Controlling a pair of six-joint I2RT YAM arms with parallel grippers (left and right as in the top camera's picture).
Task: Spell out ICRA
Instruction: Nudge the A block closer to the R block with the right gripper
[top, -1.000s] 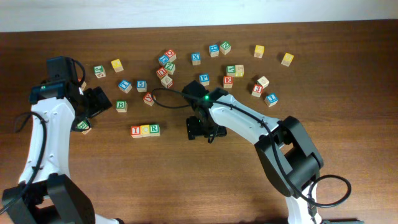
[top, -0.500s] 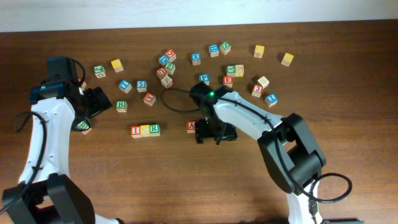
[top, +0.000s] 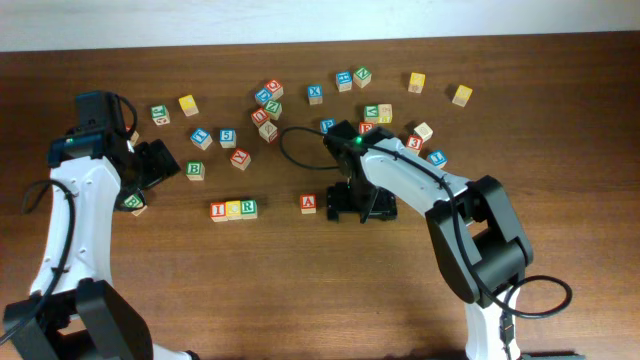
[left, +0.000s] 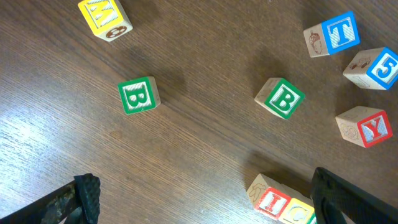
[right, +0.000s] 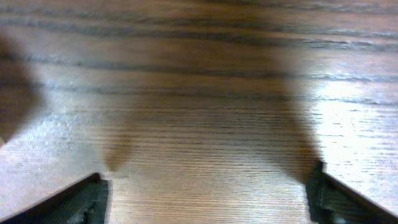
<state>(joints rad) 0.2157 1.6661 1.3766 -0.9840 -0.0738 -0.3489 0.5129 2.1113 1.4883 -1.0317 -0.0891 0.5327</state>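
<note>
From overhead, the I cube (top: 218, 211), the yellow-faced C cube (top: 233, 210) and the R cube (top: 248, 208) sit touching in a row on the tabletop (top: 300, 290). The A cube (top: 308, 203) stands on the same line but apart from the R cube, with bare wood between them. The right hand (top: 360, 207) is just beside the A cube on the side away from the row and holds nothing. The left hand (top: 155, 165) waits well off, near spare cubes. The word looks three letters done; what seems left is closing the A cube up against the R cube.

In the left wrist view, the left hand (left: 206, 202) has its fingers spread wide and is empty. Two green B cubes (left: 138, 95) lie ahead, and the I cube (left: 272, 200) and part of the C cube (left: 297, 213) show at the lower edge.

In the right wrist view, the right hand (right: 208, 198) is spread wide over bare wood, with no cube between its fingers.
</note>
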